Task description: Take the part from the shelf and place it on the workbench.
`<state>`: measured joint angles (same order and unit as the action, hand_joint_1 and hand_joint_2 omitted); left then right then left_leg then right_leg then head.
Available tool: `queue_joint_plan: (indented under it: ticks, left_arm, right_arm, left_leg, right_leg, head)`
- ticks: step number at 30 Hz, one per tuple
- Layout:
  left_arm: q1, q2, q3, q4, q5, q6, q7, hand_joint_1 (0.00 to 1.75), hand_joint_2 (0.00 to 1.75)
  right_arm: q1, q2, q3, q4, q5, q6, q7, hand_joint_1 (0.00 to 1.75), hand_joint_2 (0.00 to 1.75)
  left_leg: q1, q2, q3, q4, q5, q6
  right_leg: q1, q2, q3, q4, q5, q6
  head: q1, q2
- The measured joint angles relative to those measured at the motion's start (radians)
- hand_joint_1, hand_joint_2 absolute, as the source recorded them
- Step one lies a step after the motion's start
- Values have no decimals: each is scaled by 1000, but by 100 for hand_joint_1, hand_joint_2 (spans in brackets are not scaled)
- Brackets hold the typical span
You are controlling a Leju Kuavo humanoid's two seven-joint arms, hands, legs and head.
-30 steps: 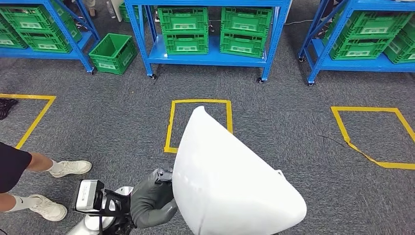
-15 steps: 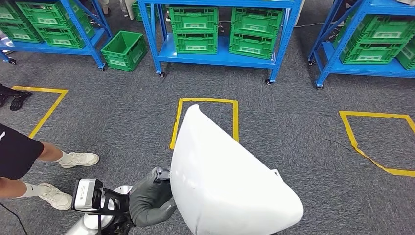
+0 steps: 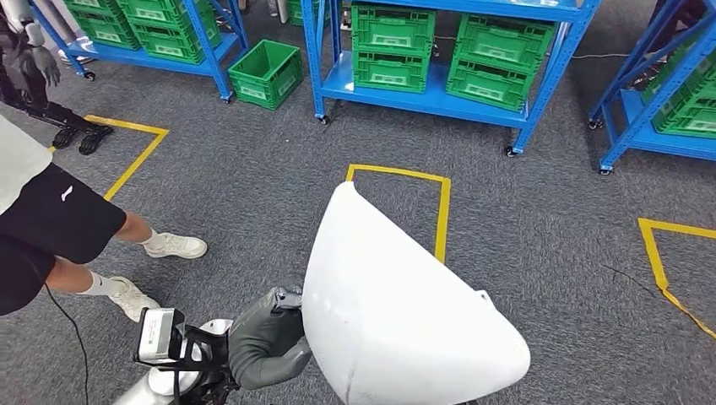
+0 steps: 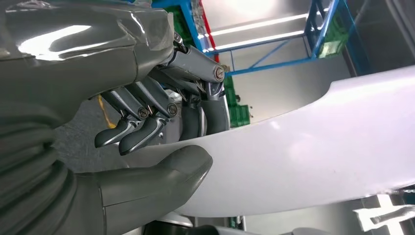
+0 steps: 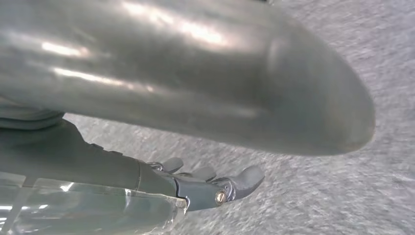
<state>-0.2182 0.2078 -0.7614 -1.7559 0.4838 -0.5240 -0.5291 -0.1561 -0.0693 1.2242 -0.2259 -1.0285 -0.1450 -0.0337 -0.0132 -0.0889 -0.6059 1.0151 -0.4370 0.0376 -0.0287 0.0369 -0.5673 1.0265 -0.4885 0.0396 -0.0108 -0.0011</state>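
A large white curved shell part (image 3: 405,312) fills the lower middle of the head view, carried above the grey carpet. My left hand (image 3: 266,342) grips its left edge. In the left wrist view the thumb (image 4: 161,171) presses one face of the part (image 4: 303,161) and the dark fingers (image 4: 147,122) curl over the other. In the right wrist view my right hand (image 5: 195,183) hangs empty above the carpet, its fingers stretched out. Its thumb is large in the view.
Blue shelf racks with green crates (image 3: 397,46) stand ahead, with a loose green crate (image 3: 266,73) on the floor. A yellow tape square (image 3: 405,202) lies just ahead, another (image 3: 667,261) at right. A person (image 3: 59,228) in black shorts stands close on the left.
The camera has turned left: shelves and tape squares slid right, and the person shows more. The white part stays in my left hand as before.
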Motion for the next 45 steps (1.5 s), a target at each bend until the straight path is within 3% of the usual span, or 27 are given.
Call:
queue_joint_plan:
  ticks: [2, 3, 5, 7, 8, 9, 11, 12, 14, 15, 17, 19, 21, 23, 24, 25, 27, 29, 32, 33, 35, 37, 39, 40, 41, 43, 45]
  left_arm:
    - [3, 4, -1, 0, -2, 1, -1, 175, 175]
    - [4, 6, -1, -1, -3, 1, -1, 175, 175]
    - [3, 7, -1, -2, -5, 1, 0, 175, 175]
    - [3, 8, -3, -2, -8, 1, 2, 175, 175]
    - [3, 8, -5, -1, -10, 1, 4, 175, 175]
    - [3, 9, -6, -1, -11, 1, 6, 175, 175]
    - [1, 9, -8, -1, -12, 1, 8, 175, 175]
    - [-1, 9, -8, -2, -12, 1, 9, 175, 175]
    - [-6, 8, -8, -2, -12, 0, 9, 175, 175]
    - [-8, 8, -8, -3, -12, -1, 9, 175, 175]
    - [-9, 9, -8, -3, -13, -4, 9, 175, 175]
    - [-12, 9, -9, -3, -11, -6, 9, 175, 175]
    - [-16, 7, -10, -1, -8, -7, 9, 175, 175]
    - [-17, 5, -12, 3, -5, -7, 9, 175, 175]
    - [-17, 5, -13, 5, -4, -7, 9, 175, 175]
    - [-17, 5, -15, 6, -3, -6, 9, 175, 175]
    - [-17, 4, -18, 8, -1, -6, 9, 175, 175]
    - [-17, 5, -21, 8, -1, -6, 9, 175, 175]
    - [-16, 6, -24, 8, 0, -6, 10, 175, 175]
    - [-17, 6, -24, 7, 1, -6, 13, 175, 175]
    - [-17, 6, -25, 7, 4, -8, 22, 175, 175]
    - [-17, 6, -26, 8, 7, -13, 31, 175, 175]
    - [-17, 5, -28, 9, 8, -19, 36, 175, 175]
    - [-16, 5, -29, 10, 9, -20, 38, 175, 175]
    - [-16, 5, -29, 11, 10, -22, 39, 175, 175]
    - [-16, 5, -26, 12, 13, -26, 38, 175, 175]
    - [-16, 5, -24, 12, 15, -31, 36, 175, 175]
  right_arm:
    - [-3, 2, 0, -1, 2, 0, 1, 0, 0]
    - [-5, 3, 0, -1, 2, 1, 1, 0, 0]
    - [-8, 4, 0, -1, 3, 1, 1, 0, 0]
    - [-7, 4, 0, -1, 4, 1, 2, 0, 0]
    - [-7, 4, 0, -1, 5, 1, 3, 0, 0]
    - [-8, 4, 0, -1, 7, 2, 4, 0, 0]
    - [-9, 5, -1, -1, 12, 3, 7, 0, 0]
    - [-10, 7, -2, -1, 14, 5, 8, 0, 0]
    - [-10, 9, -4, -1, 15, 7, 10, 0, 0]
    - [-10, 10, -5, -1, 15, 7, 10, 0, 0]
    - [-10, 10, -9, -2, 16, 7, 10, 0, 0]
    - [-11, 8, -13, -2, 19, 4, 8, 0, 0]
    - [-9, 4, -16, -3, 21, 1, 6, 0, 0]
    - [-4, 1, -17, -3, 24, 0, 5, 0, 0]
    - [-2, 0, -17, -3, 26, 0, 5, 0, 0]
    - [-1, -1, -17, -3, 28, -1, 5, 0, 0]
    - [-1, -2, -18, -3, 30, -1, 5, 0, 0]
    - [0, -1, -19, -3, 31, -1, 5, 0, 0]
    - [1, 2, -20, -3, 31, 1, 5, 0, 0]
    - [1, 3, -21, -3, 31, 1, 4, 0, 0]
    - [3, 4, -25, -3, 31, 4, 0, 0, 0]
    - [10, 3, -31, -3, 32, 7, -4, 0, 0]
    - [18, 3, -38, -3, 32, 7, -6, 0, 0]
    - [20, 3, -41, -3, 32, 7, -7, 0, 0]
    - [22, 3, -44, -3, 32, 7, -8, 0, 0]
    - [25, 4, -49, -3, 32, 7, -11, 0, 0]
    - [32, 5, -53, -3, 32, 1, -16, 0, 0]
  left_leg:
    - [3, 0, -8, 7, -1, -8]
    - [5, 16, -16, 24, -12, -14]
    - [10, 60, -58, 114, -63, -28]
    - [18, 83, -123, 245, -118, -39]
    - [20, 86, -143, 283, -127, -41]
    - [22, 89, -144, 284, -117, -40]
    - [21, 105, -89, 176, -57, -29]
    - [15, 128, -51, 104, -32, -20]
    - [2, 163, -7, 16, -8, -3]
    - [-3, 166, -4, 6, -10, 2]
    - [-3, 143, 0, -8, -1, 10]
    - [3, 118, 12, -32, 14, 19]
    - [7, 92, 16, -44, 23, 25]
    - [5, 63, 14, -42, 25, 25]
    - [5, 48, 13, -40, 25, 25]
    - [5, 34, 13, -37, 24, 24]
    - [6, 8, 10, -27, 20, 17]
    - [4, -13, 2, -11, 13, 6]
    - [5, -29, -10, -2, 10, -5]
    - [5, -19, -13, 6, 5, -9]
    - [8, 29, -44, 73, -33, -21]
    - [15, 74, -113, 206, -91, -33]
    - [21, 87, -161, 287, -109, -38]
    - [23, 90, -156, 271, -90, -36]
    - [23, 96, -129, 216, -59, -32]
    - [14, 131, -54, 75, -4, -15]
    - [2, 154, -21, 9, 9, -1]
  right_leg:
    - [-4, -13, -2, 0, 4, -11]
    - [-6, -20, -1, -1, 5, -16]
    - [-6, -35, 0, -2, 6, -22]
    - [-4, -54, -1, -2, 5, -26]
    - [-3, -64, -2, -2, 5, -26]
    - [-2, -75, -2, -2, 4, -26]
    - [0, -92, 0, -2, 3, -27]
    - [2, -100, 1, -2, 2, -26]
    - [6, -115, 3, -4, 1, -22]
    - [6, -124, 4, -6, 0, -18]
    - [6, -138, 8, -9, -1, -9]
    - [5, -110, -4, 23, -23, -8]
    - [4, -62, -56, 135, -74, -17]
    - [4, -45, -115, 250, -111, -18]
    - [4, -43, -124, 263, -108, -12]
    - [3, -40, -114, 235, -89, -3]
    - [-1, -16, -55, 100, -29, 14]
    - [-3, 7, -13, 8, 5, 11]
    - [-1, -7, -6, -4, 11, -8]
    - [-3, -14, -4, -5, 11, -13]
    - [-7, -30, 1, -6, 9, -24]
    - [-3, -50, 4, -6, 5, -33]
    - [1, -73, 5, -6, 1, -35]
    - [2, -83, 6, -6, -1, -36]
    - [3, -93, 9, -6, -3, -36]
    - [9, -110, 16, -7, -9, -32]
    - [11, -127, 21, -9, -14, -24]
  head:
    - [-1, 0]
    - [-3, 0]
    - [-8, 0]
    - [-10, 0]
    - [-10, 0]
    - [-10, 0]
    - [-10, 0]
    - [-9, 0]
    - [-9, 0]
    - [-8, 0]
    - [-8, 0]
    - [-5, 0]
    - [-1, 0]
    - [1, 0]
    - [1, 0]
    - [2, 0]
    - [2, 0]
    - [1, 0]
    - [1, 0]
    - [0, 0]
    - [-6, 0]
    - [-10, 0]
    - [-10, 0]
    - [-10, 0]
    - [-10, 0]
    - [-9, 0]
    - [-8, 0]
